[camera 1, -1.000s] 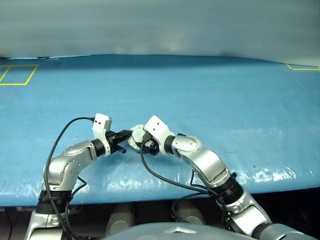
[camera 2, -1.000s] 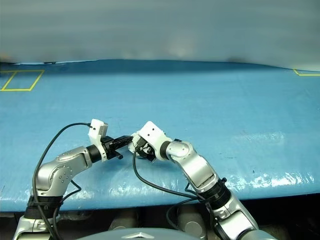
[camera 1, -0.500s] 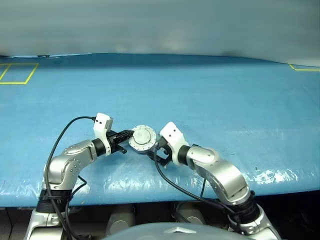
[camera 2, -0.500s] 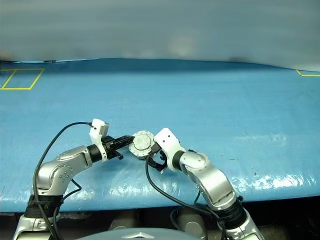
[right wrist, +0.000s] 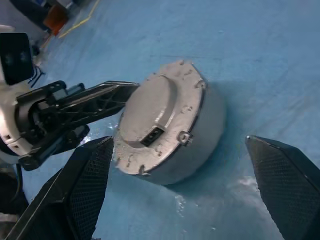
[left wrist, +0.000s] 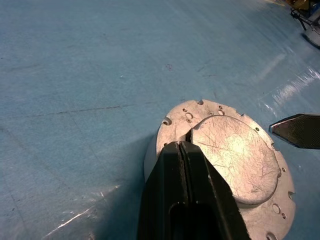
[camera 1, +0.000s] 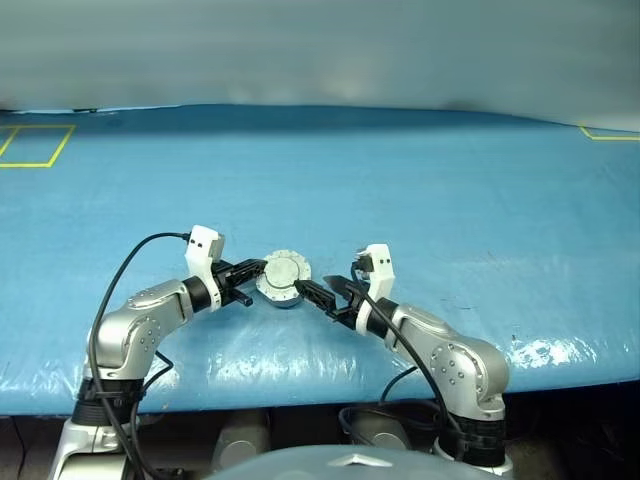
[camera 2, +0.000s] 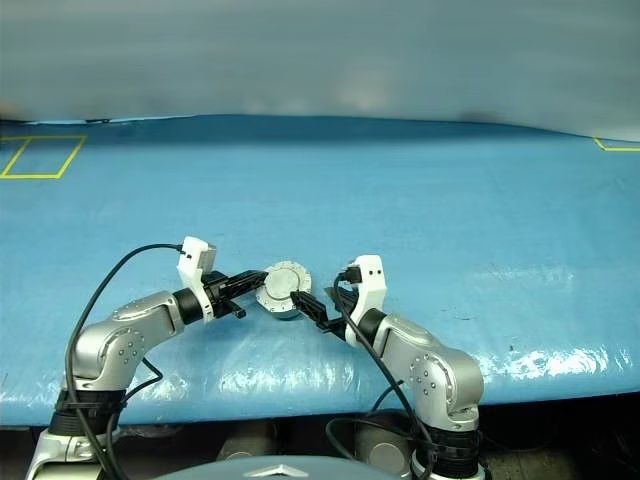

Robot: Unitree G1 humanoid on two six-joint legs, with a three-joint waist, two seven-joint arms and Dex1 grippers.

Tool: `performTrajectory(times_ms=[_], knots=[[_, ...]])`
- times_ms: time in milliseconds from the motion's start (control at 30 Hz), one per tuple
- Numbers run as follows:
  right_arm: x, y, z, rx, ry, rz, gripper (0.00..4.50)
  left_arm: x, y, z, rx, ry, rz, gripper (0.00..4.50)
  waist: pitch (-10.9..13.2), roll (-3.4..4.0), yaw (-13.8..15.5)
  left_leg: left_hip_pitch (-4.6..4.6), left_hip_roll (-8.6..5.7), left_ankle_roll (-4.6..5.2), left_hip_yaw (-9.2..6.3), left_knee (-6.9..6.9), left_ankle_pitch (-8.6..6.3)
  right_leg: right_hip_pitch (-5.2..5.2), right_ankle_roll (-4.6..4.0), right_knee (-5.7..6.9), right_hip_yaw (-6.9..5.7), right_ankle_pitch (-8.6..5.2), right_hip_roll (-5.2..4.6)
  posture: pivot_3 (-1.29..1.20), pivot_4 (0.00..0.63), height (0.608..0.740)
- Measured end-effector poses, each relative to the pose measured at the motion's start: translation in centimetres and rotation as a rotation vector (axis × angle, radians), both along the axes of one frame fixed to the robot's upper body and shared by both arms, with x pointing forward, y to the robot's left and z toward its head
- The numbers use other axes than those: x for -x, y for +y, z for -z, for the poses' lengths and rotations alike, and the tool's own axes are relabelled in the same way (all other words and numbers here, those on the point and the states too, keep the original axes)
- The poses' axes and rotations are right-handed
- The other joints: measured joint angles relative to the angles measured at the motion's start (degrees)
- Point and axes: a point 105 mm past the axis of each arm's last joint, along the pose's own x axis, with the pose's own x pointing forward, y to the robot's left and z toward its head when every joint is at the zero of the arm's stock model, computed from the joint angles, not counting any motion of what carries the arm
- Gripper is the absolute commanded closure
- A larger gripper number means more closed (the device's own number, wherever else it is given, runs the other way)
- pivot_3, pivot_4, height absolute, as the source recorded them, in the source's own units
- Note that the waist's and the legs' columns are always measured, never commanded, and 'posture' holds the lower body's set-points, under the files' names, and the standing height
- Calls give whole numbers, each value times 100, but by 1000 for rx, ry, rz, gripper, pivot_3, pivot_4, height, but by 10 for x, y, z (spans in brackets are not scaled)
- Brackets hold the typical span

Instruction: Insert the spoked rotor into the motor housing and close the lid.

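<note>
Just ahead of my two grippers, on the blue table cover [camera 1: 430,190], sits the motor housing [right wrist: 202,135], a short grey ring with the lid [right wrist: 155,120] already seated on top of it, smooth face with the raised centre upward. The rotor itself I cannot see; the lid covers the inside of the ring.

My left gripper [left wrist: 186,150] has its fingers pressed together, nothing between them, and their joined tips rest on the lid at the edge of its raised centre, on the side of the ring nearest that hand. In the view from my right wrist the same black fingers reach in from the far side and touch the rim of the lid.

My right gripper [camera 1: 318,291] is spread wide, holding nothing. The housing lies straight ahead of it, between the lines of its two fingers [right wrist: 82,185] but beyond their tips, so the fingers are near the ring without touching it. From the head view one right fingertip comes close to the ring on the side opposite my left gripper, and its dark tip shows just beside the lid in the left wrist view.

The housing stands flat on the cover, between my two hands, closer to the left one.

Yellow tape lines [camera 1: 40,147] mark the cover well beyond both grippers.
</note>
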Motion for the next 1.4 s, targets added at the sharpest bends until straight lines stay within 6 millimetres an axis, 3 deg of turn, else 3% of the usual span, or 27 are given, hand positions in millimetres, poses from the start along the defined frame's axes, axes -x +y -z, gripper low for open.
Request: performTrajectory(times_ms=[100, 400, 800, 1067, 1167, 1400], knots=[[-3, -5, 9, 2, 50, 40, 46, 0, 1, -1, -1, -3, -1, 4500, 0, 2, -5, -21, 2, 0, 0, -3, 1, -30, 11, 11, 0, 7, 4, 0, 150, 740], [-11, -6, 8, -138, 119, 87, 46, 0, 1, -1, -2, -5, -3, 4500, -2, 3, -17, -22, 4, 1, 2, -2, 0, -30, 18, 10, 2, 12, 7, 0, 150, 740], [-5, 25, -2, -342, 216, -6, 46, 0, 2, 0, -19, -17, -9, 4500, -2, 4, -23, -26, 5, 2, 1, -1, 0, -31, 20, 11, 2, 13, 8, 0, 150, 740], [-9, 28, -2, -490, 302, 22, 46, 0, 3, 0, -27, -19, -12, 4500, -2, 4, -29, -28, 5, 3, 1, -1, 0, -33, 21, 11, 2, 14, 9, 0, 150, 740], [-9, 28, 1, -511, 338, 36, 703, 0, 3, 1, -26, -19, -13, 4500, -2, 4, -29, -29, 5, 3, 1, -1, 0, -33, 21, 11, 2, 14, 9, 0, 150, 740], [-2, 32, 10, -520, 406, 39, 2990, 0, 5, 2, -39, -17, -28, 4500, -3, 5, -41, -29, 7, 3, 1, 0, 0, -34, 21, 12, 2, 14, 11, 0, 150, 740]])
